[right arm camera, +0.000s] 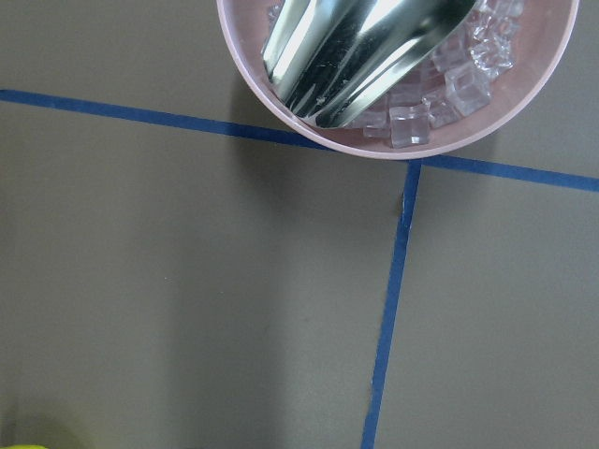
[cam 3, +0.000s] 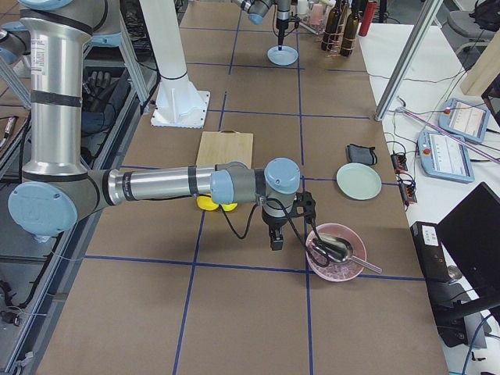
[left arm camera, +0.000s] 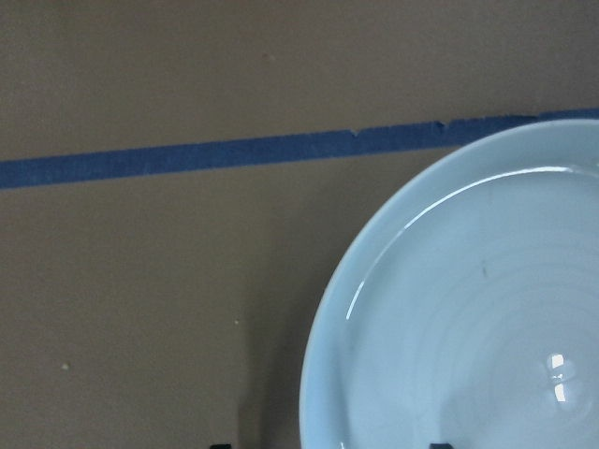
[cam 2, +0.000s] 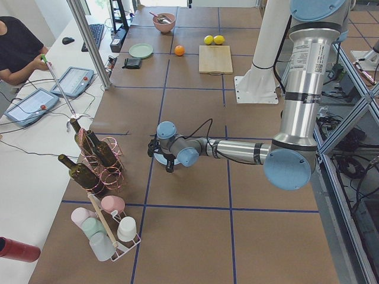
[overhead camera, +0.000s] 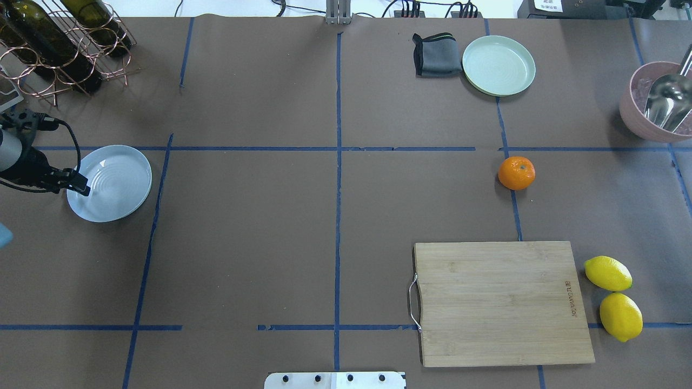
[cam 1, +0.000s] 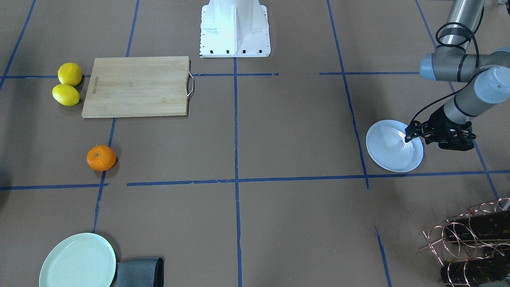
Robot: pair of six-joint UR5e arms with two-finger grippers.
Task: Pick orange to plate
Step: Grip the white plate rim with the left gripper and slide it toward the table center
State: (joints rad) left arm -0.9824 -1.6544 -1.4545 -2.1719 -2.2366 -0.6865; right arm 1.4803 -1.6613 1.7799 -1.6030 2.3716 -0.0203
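Observation:
The orange (overhead camera: 516, 173) lies alone on the brown table, on the robot's right half, and shows again in the front-facing view (cam 1: 101, 158). The glossy white plate (overhead camera: 116, 189) rests far off on the left half. My left gripper (overhead camera: 81, 189) hangs low at the plate's near-left rim (cam 1: 392, 155). Its fingers stand apart on either side of that rim in the left wrist view, open and holding nothing. My right gripper (cam 3: 275, 242) points down beside a pink bowl, well away from the orange. It is open.
A wooden cutting board (overhead camera: 500, 302) lies near the robot with two lemons (overhead camera: 607, 273) beside it. A mint-green plate (overhead camera: 498, 65) and grey cloth (overhead camera: 437, 54) sit at the far edge. A pink bowl (overhead camera: 635, 116) holds ice and a metal scoop. A wine rack (overhead camera: 54, 43) stands behind the white plate.

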